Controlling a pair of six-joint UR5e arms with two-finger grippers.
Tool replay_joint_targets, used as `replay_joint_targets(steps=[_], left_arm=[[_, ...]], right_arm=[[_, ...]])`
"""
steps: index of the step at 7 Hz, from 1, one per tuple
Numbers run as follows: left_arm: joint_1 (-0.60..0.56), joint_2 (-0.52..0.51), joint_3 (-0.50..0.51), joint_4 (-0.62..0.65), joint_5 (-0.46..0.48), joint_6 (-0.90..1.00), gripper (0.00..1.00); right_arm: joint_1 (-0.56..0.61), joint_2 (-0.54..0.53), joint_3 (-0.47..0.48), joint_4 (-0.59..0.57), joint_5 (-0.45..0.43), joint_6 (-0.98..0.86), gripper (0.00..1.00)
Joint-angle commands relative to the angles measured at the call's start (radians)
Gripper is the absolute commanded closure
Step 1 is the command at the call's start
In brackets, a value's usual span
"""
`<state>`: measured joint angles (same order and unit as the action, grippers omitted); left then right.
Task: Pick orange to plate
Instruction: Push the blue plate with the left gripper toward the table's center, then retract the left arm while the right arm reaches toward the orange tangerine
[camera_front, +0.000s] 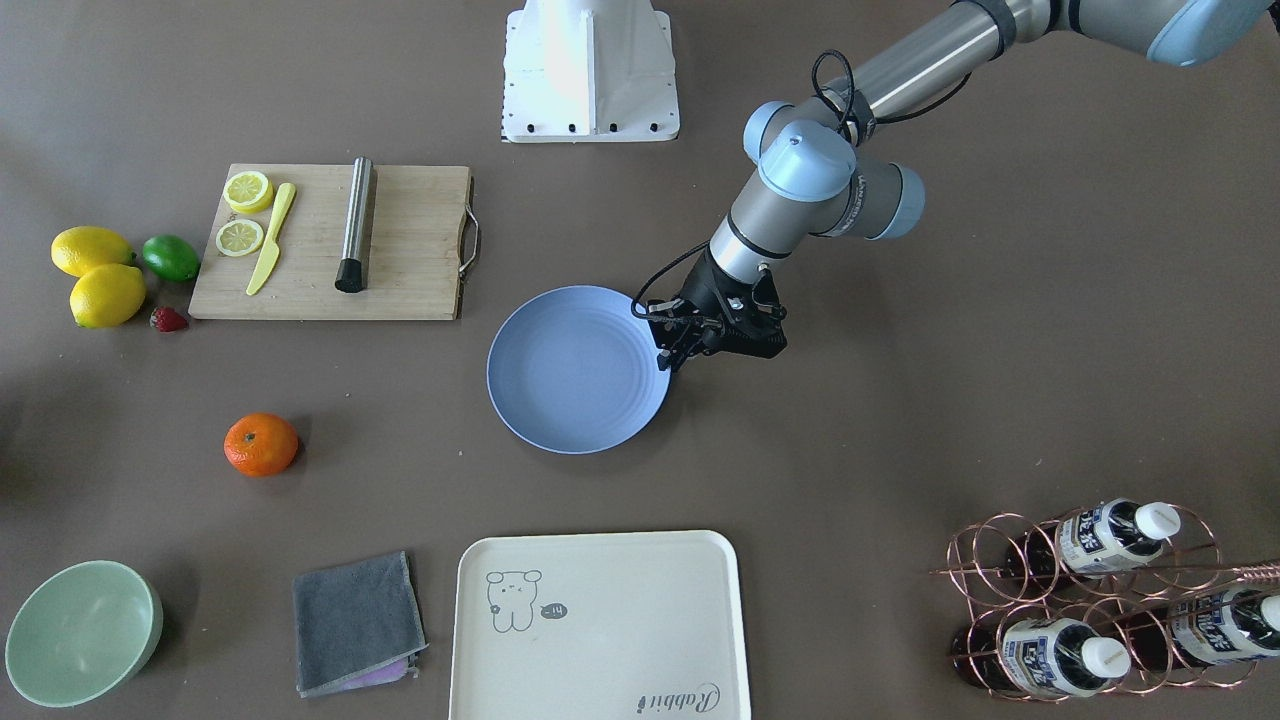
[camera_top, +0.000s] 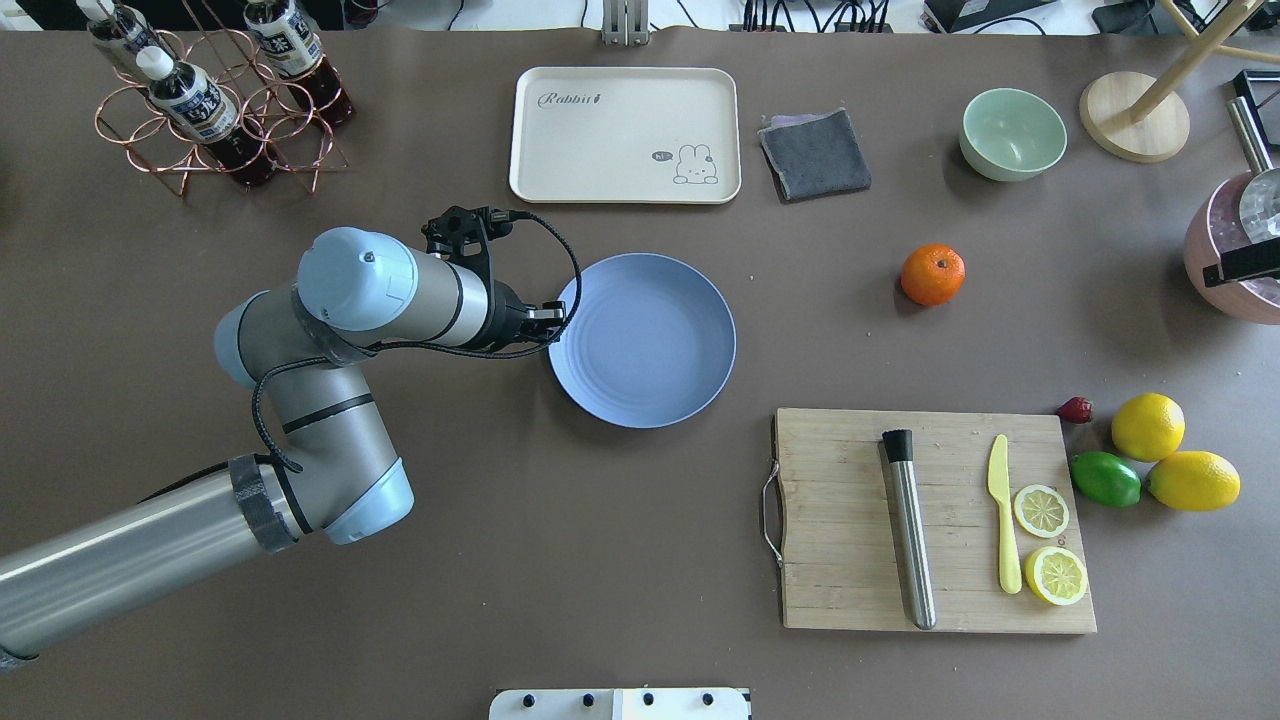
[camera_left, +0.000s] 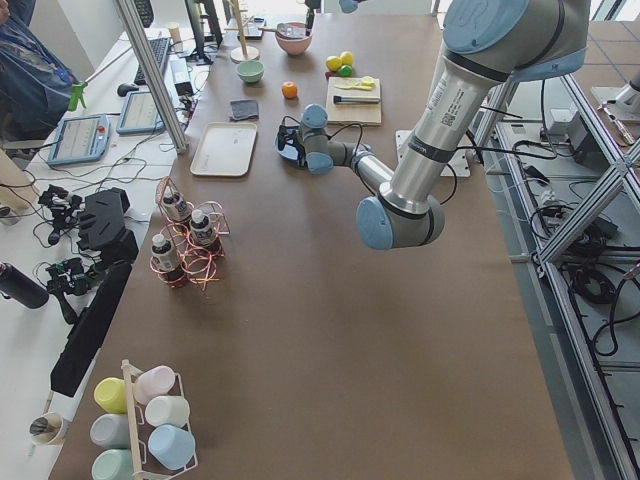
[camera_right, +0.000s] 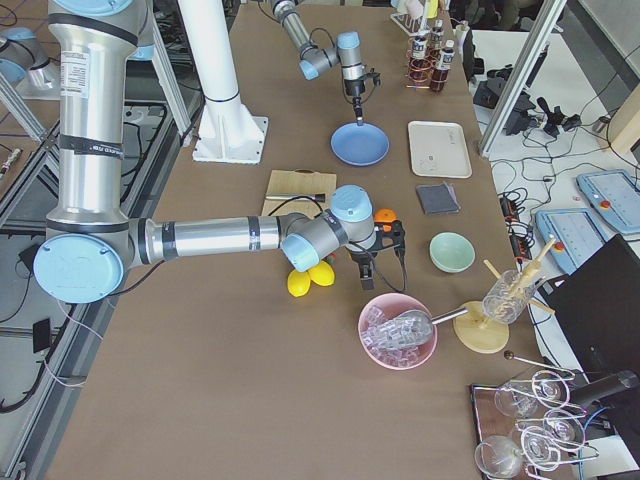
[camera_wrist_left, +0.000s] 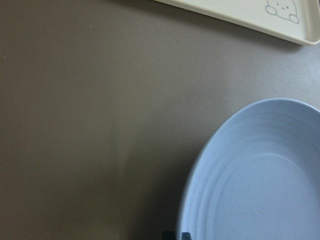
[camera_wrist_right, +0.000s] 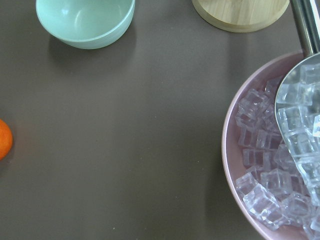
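Resting on the brown tabletop (camera_top: 560, 560), the orange (camera_top: 932, 275) lies well apart from the plate (camera_top: 650, 340), on the robot's right side of it, with its green stem dot turned up. Nothing touches the orange. The plate lies flat, and the left hand (camera_top: 553, 318) is at the plate's rim on the robot's left side, with the forearm almost level above the tabletop. In the left wrist view the fingertips (camera_wrist_left: 171, 235) stand close together right at this rim, but I cannot tell if they really pinch the plate or only stand beside it. The right hand (camera_right: 368, 268) is far from the plate, beyond the orange on the robot's right, and it points down near a pink bowl (camera_right: 398, 330) filled with ice cubes. Its fingers do not show in the right wrist view, but this hand is open. Past the plate, on the side away from the robot, lies a cream tray (camera_top: 625, 135), near to it but not touching. A wooden cutting board (camera_top: 850, 520) is on the orange's side of the plate, closer to the robot.
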<state>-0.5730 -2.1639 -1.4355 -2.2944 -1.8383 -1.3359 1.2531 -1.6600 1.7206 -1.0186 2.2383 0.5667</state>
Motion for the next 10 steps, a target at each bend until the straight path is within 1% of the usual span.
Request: replay_joint_targets(steps=[1,2,3,4,5,6,7,8,9,10], left_arm=[[-0.008,0.032,-0.012,-0.008,0.040,0.052,0.02],[-0.066,0.083,-0.070,-0.002,-0.045,0.107,0.02],[-0.194,0.195,-0.159,0.000,-0.214,0.156,0.02],[-0.315,0.305,-0.234,-0.002,-0.331,0.269,0.02],[-0.447,0.419,-0.246,0.000,-0.437,0.466,0.02],[-0.566,0.526,-0.238,0.003,-0.503,0.677,0.02],[-0.690,0.571,-0.235,0.069,-0.568,0.869,0.01],[-0.843,0.584,-0.192,0.164,-0.640,1.078,0.01],[-0.955,0.590,-0.159,0.281,-0.632,1.390,0.01],[-1.014,0.639,-0.154,0.462,-0.630,1.510,0.01]], right_arm=[[-0.021,0.015,0.000,0.000,-0.002,0.004,0.00],[-0.047,0.055,0.000,-0.005,-0.003,0.066,0.00],[-0.097,0.104,0.002,-0.014,-0.040,0.143,0.00],[-0.139,0.149,0.002,-0.055,-0.080,0.169,0.00],[-0.158,0.199,0.004,-0.125,-0.088,0.171,0.00],[-0.176,0.233,0.002,-0.162,-0.089,0.171,0.00],[-0.193,0.261,0.001,-0.199,-0.100,0.171,0.00],[-0.217,0.284,-0.003,-0.228,-0.107,0.173,0.00],[-0.227,0.322,-0.012,-0.268,-0.111,0.173,0.00],[-0.241,0.350,-0.019,-0.299,-0.130,0.173,0.00]])
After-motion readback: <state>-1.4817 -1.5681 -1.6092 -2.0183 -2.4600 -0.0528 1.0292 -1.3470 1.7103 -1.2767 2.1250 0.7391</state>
